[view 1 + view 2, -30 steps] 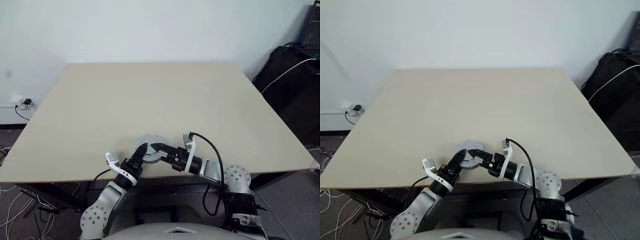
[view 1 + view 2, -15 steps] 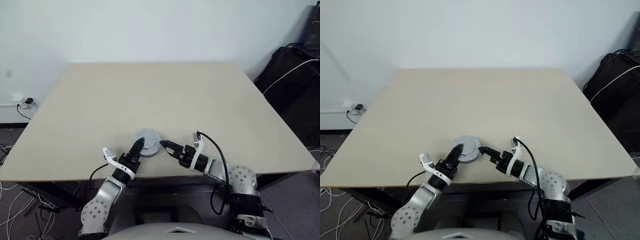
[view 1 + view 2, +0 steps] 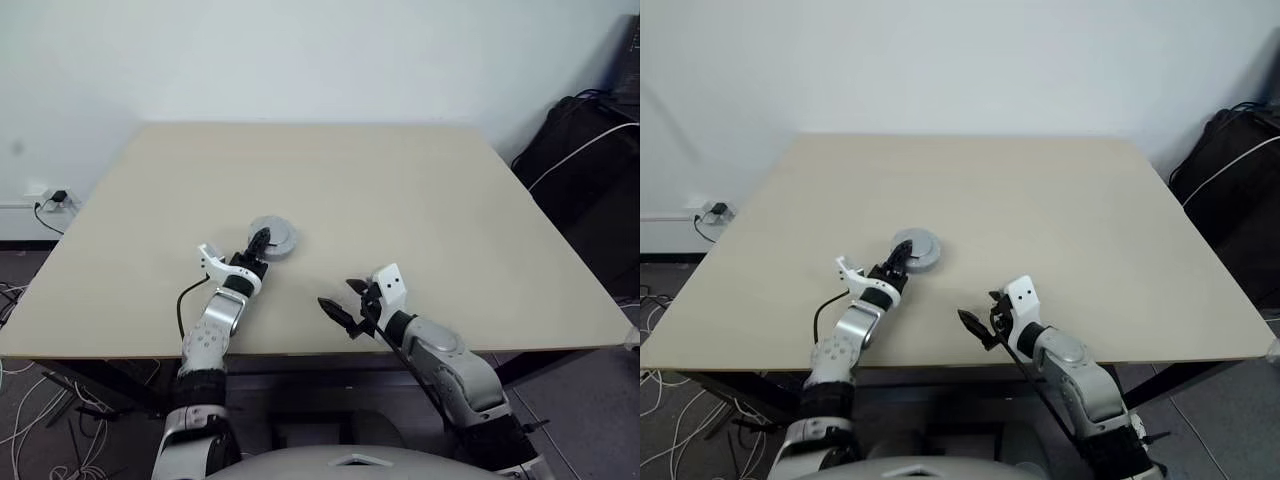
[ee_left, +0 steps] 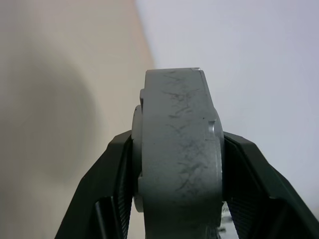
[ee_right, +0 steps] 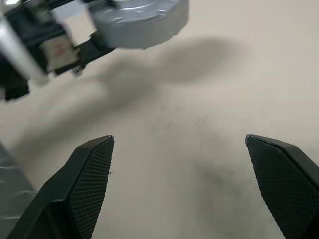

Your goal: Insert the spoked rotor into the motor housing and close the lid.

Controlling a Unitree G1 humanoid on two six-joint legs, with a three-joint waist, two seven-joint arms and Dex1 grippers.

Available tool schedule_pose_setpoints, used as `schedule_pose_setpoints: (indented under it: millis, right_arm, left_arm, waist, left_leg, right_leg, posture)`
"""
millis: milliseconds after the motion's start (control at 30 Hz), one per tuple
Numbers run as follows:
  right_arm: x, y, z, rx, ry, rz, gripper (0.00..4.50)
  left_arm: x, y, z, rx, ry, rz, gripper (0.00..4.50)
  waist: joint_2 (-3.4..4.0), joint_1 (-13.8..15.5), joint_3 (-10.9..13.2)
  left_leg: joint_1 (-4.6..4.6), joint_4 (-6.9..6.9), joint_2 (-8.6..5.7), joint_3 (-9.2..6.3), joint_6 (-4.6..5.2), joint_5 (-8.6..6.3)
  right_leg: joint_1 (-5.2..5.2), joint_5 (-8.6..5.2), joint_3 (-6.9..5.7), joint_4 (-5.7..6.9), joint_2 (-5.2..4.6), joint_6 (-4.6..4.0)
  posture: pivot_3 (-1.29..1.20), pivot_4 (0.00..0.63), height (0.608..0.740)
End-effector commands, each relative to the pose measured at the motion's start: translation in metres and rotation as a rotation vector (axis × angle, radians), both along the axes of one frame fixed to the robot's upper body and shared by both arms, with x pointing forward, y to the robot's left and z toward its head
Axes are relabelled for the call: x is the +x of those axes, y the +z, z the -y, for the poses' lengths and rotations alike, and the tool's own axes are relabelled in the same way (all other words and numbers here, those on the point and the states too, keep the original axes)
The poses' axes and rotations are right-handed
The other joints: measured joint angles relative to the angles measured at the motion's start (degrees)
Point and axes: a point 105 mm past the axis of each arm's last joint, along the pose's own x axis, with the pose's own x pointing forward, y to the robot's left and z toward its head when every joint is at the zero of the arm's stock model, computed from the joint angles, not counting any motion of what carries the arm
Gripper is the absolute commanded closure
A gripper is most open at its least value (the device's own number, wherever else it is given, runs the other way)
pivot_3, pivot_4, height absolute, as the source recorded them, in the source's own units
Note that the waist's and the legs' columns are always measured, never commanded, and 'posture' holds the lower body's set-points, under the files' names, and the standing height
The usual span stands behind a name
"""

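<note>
Left wrist view shows the left hand clamped across a closed grey round assembly, the lid seated on the motor housing, one finger on each flat face, with the table behind. From the head views, that hand holds the assembly out over the table's left-centre, disc faces roughly level. The right hand hangs spread wide and empty near the front edge, well apart, so the left is the nearer one.

Lighting's soft and even on my feeds, no glare off the worktop. Fuzzy shadow lies beside the motor housing; close up, its grey rim looks soft.
</note>
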Motion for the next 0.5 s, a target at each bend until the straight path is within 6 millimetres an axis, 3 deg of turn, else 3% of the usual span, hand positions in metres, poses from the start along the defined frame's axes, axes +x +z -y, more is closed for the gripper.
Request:
schedule_pose_setpoints:
  millis: [33,233,500]
  right_arm:
    - [0.005,0.010,0.004,-0.031,-0.022,0.134,0.00]
    - [0.002,0.007,0.010,-0.101,-0.058,0.251,0.00]
    - [0.000,0.003,0.014,-0.092,-0.097,0.243,0.00]
  left_arm:
    - [0.025,0.021,-0.003,-0.008,0.044,0.065,2.36]
    - [0.049,0.013,0.001,0.004,0.059,-0.010,2.36]
    - [0.054,-0.019,0.007,0.103,0.064,-0.193,2.36]
  waist:
    - [-0.06,0.03,0.04]
    - [-0.09,-0.11,0.05]
    - [-0.10,-0.12,0.05]
  left_leg:
    - [-0.01,0.00,-0.02,0.02,0.00,0.00]
    - [-0.08,-0.01,-0.01,0.13,-0.12,0.07]
    - [-0.20,-0.07,-0.01,0.20,-0.04,0.02]
  right_leg:
    - [0.01,0.01,0.00,-0.03,0.00,0.00]
    - [0.08,0.06,-0.01,-0.30,0.02,0.07]
    - [0.17,0.39,-0.03,-0.77,0.04,0.58]
  posture:
    - [0.00,0.000,0.740]
    - [0.00,0.000,0.740]
    - [0.00,0.000,0.740]
